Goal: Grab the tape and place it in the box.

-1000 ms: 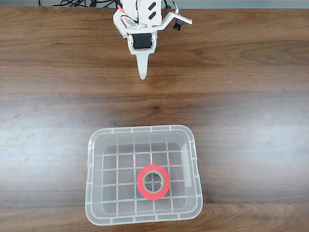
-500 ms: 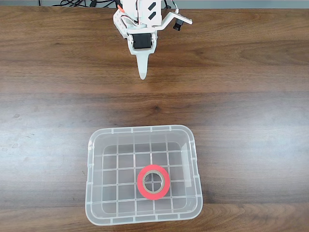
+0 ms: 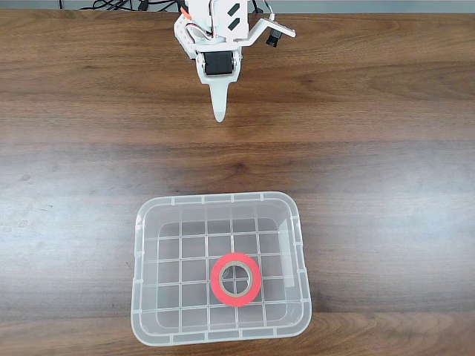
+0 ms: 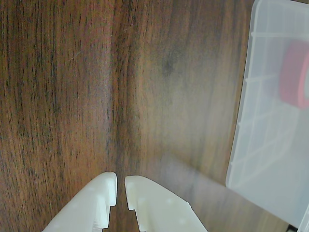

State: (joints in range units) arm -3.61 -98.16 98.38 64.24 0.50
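The small roll of bright red tape (image 3: 236, 280) lies flat inside the clear plastic rectangular box (image 3: 220, 201), well apart from the white pincer (image 4: 120, 186), whose fingers are nearly pressed together, empty, over the dark wooden table (image 3: 386, 148).

A dark wood-grain table (image 3: 386, 148) is filling the fixed view, its planks running from 9 o'clock to 3 o'clock. Black cables (image 3: 111, 4) are lying past the table's far edge at 12 o'clock. Even light is producing soft glare at the left and right sides.
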